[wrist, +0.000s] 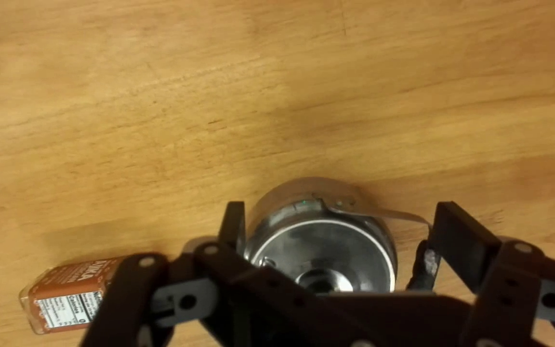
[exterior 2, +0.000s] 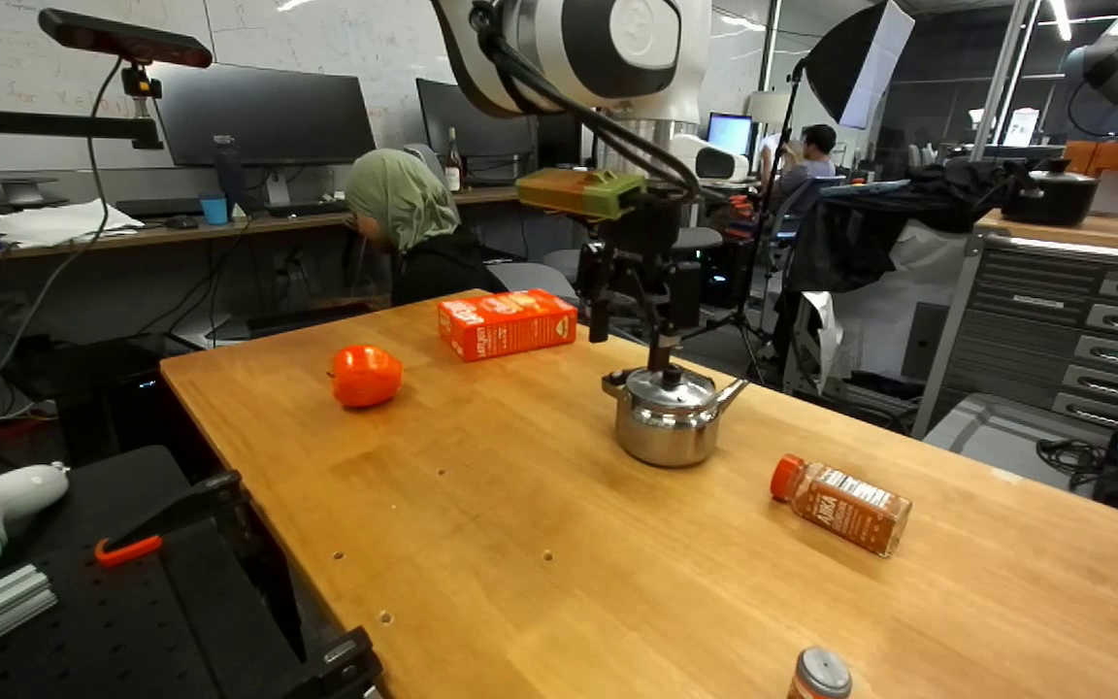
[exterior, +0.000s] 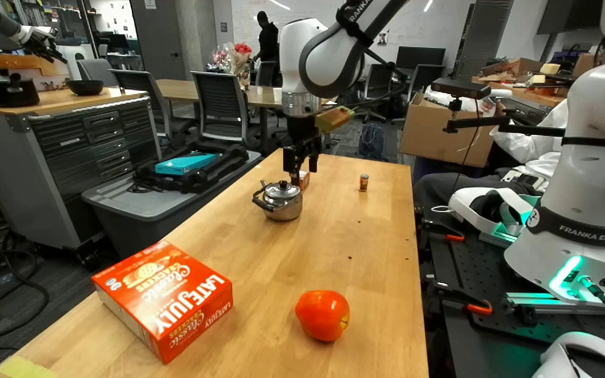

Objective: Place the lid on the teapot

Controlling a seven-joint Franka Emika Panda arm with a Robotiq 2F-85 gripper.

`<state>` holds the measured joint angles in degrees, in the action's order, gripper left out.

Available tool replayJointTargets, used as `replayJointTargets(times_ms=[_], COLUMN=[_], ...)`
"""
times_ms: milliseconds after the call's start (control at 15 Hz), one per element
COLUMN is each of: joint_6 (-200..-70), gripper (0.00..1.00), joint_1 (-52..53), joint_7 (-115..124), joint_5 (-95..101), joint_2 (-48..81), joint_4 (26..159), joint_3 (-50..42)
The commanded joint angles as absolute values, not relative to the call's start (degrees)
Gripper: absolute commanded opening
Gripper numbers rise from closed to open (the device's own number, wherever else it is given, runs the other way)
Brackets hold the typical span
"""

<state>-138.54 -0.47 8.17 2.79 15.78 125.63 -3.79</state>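
Two fingers (wrist: 463,243) of the gripper (wrist: 342,224) stand wide apart in the lower half of the wrist view, and I see nothing held between them. In both exterior views the lid (exterior 2: 673,396) lies on the teapot (exterior 2: 666,437), near the middle of the frame, with its dark knob (exterior 2: 673,373) upward. It looks level and well centred, also from above, where it appears a little right of the middle in the lower part of the wrist view.

From this I judge that the placing itself is done, and that the step in hand is the release, or what follows it. Whether the lid is fully seated, I cannot tell with certainty.

The next move, in my opinion, calls for a slow, straight rise with the fingers apart, so that neither one brushes the knob. More care is needed at the right of the wrist view: there the handle (wrist: 424,265) is just beside one finger, and I cannot tell if they touch. A sideways motion could hook it and turn the teapot, perhaps tipping the lid. The spice jar (wrist: 65,289), lying at the lower left of that view, should not be disturbed by a vertical departure.
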Motion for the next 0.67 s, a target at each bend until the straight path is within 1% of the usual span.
replayJointTargets(times_ms=[0,267,600], joint_6=[-140.3,-141.4,-148.2], gripper=[1.00,1.00,1.00], joint_1=[0.2,0.2,0.1], joint_7=[6.4,5.4,2.6], joint_5=[5.7,6.1,4.0], joint_2=[7.9,2.3,-4.3], joint_4=[133.9,138.6,144.9], joint_3=[-3.4,-2.2,-0.8])
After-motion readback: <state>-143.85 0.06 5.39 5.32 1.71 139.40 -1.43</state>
